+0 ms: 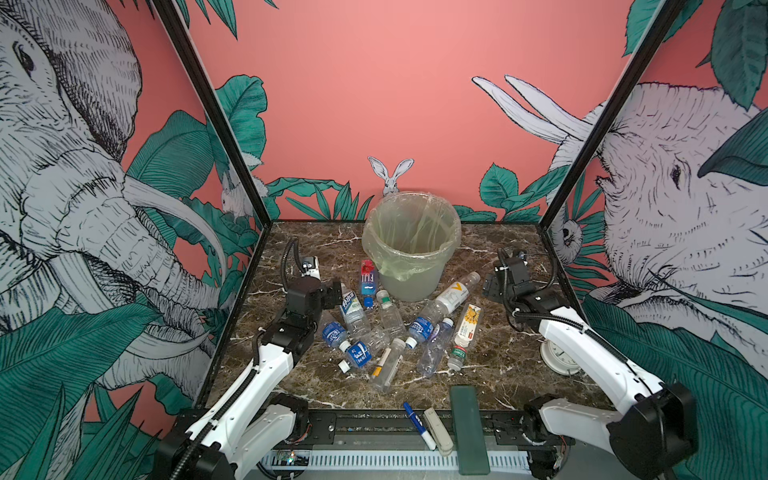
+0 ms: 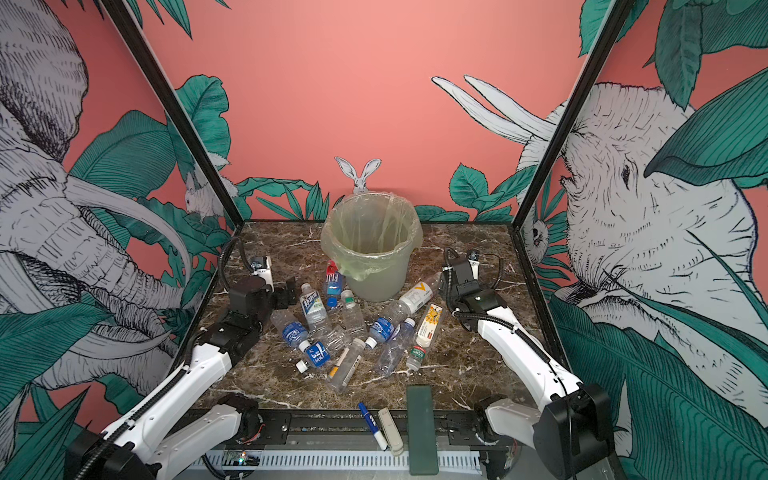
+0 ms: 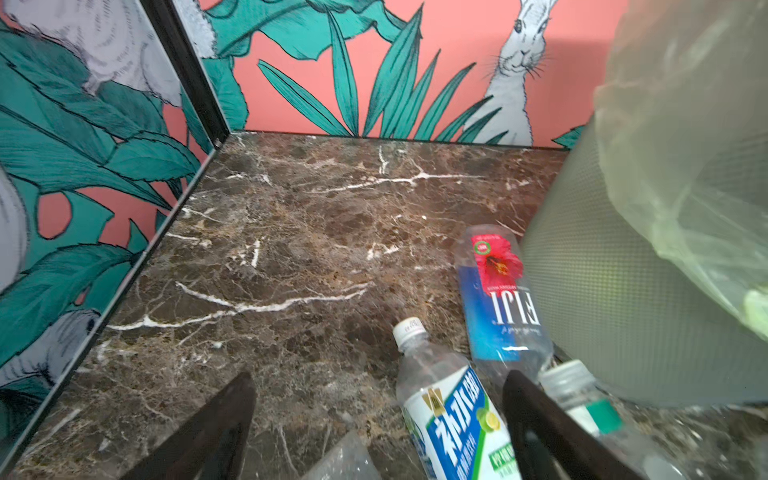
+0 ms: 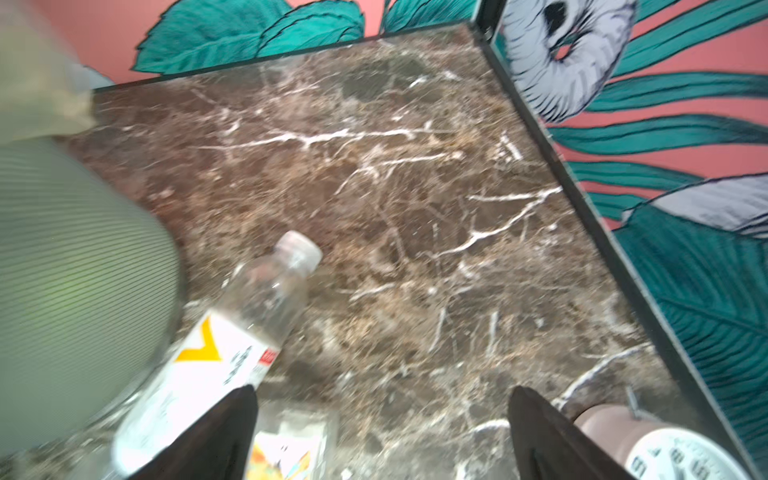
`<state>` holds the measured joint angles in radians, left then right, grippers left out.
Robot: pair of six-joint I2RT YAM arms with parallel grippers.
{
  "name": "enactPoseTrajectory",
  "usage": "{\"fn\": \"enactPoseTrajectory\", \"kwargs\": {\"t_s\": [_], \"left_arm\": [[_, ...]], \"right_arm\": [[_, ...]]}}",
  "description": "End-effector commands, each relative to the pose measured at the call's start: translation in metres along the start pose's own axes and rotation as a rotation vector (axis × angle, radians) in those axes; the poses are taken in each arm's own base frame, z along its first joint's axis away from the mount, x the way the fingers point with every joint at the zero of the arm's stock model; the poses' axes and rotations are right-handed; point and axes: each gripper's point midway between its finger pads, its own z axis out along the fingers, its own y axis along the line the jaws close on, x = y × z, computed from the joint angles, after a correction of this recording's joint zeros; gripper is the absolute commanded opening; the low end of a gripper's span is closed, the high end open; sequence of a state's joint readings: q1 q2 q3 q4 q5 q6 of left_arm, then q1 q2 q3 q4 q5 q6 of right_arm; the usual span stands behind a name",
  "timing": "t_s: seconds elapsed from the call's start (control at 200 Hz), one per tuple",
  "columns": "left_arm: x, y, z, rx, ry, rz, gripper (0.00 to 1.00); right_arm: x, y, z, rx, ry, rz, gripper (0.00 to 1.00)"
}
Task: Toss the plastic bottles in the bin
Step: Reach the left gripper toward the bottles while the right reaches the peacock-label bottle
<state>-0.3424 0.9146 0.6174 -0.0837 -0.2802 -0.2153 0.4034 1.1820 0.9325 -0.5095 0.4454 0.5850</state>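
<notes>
Plastic bottles (image 1: 356, 316) lie scattered on table (image 1: 498, 374) just in front of bin (image 1: 409, 286) at back centre. L gripper (image 3: 378, 374) wide open, blue-white-label bottle (image 3: 449, 415) between fingers (image 3: 216, 428), ungripped; R gripper (image 4: 382, 388) wide open, empty, beside yellow-V bottle (image 4: 216, 357). R wrist view blurred.

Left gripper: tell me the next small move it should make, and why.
Probably lower a little and close on the blue-and-green-labelled bottle. In the left wrist view the left gripper stands open, and that bottle lies on the table between its fingers, white cap pointing away. Nothing is held yet, and the bin stands close by.
</notes>
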Motion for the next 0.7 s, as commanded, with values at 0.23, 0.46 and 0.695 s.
{"fn": "enactPoseTrajectory", "kwargs": {"t_s": [0.23, 0.46, 0.695], "left_arm": [[0.055, -0.028, -0.024, 0.169, 0.178, 0.031, 0.92], [0.068, -0.037, -0.030, 0.220, 0.197, 0.023, 0.92], [0.079, -0.046, -0.028, 0.252, 0.234, 0.032, 0.93]], "right_arm": [[0.061, 0.037, -0.013, -0.043, 0.154, -0.047, 0.94], [0.085, 0.045, -0.011, -0.042, 0.230, -0.029, 0.97], [0.119, 0.050, -0.002, -0.043, 0.312, 0.008, 0.97]]}}
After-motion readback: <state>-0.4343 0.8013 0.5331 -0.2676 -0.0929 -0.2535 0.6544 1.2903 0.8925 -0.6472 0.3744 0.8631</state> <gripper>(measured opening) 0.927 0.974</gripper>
